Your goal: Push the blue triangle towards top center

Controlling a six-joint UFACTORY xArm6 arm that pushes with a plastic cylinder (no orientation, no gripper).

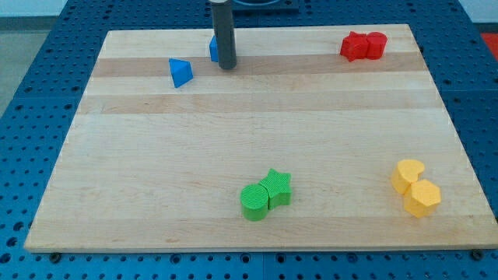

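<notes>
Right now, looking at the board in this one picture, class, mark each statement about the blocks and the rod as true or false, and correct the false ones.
1. The blue triangle lies to the view's left of my tip. True.
2. My tip touches the blue triangle. False: bare board shows between them; the tip stands against another blue block, partly hidden behind the rod.
3. The two red blocks sit near the view's top right corner. True.
4. The green star and the green cylinder stand far apart. False: they touch, near the view's bottom centre.
5. The two yellow blocks lie at the view's bottom left. False: bottom right.
</notes>
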